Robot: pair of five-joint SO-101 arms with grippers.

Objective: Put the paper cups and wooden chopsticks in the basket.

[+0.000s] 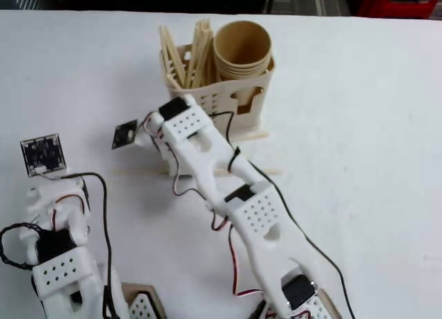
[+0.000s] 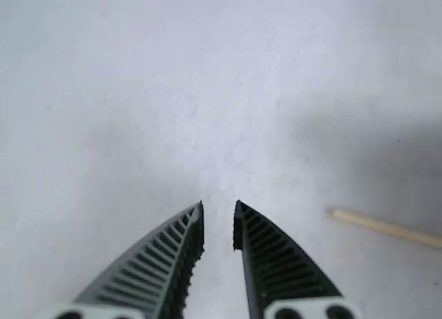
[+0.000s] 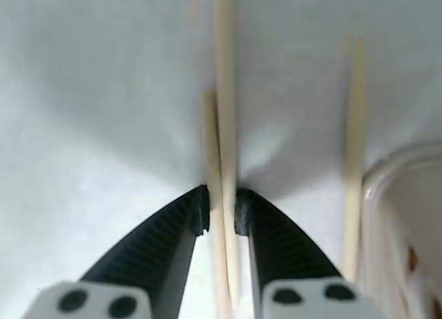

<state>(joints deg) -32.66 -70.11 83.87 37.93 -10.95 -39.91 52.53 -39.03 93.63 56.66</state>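
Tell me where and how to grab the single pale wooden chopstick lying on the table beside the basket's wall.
Grip the pale wooden chopstick across its thin shaft, on the stretch clear of the cream wooden basket, coming straight down from above. It lies flat on the white table, close along the basket's wall, so a sideways approach would likely bump the wall.

No readable text, numbers, brand names, labels or signs anywhere. Plain, unprinted surfaces on the basket [image 1: 231, 105], the paper cups [image 1: 242, 48] and the wooden chopsticks [image 1: 185, 56]. On the small dark circuit boards [image 1: 43, 155] by the arms' wrists, only fine markings, too small to read.
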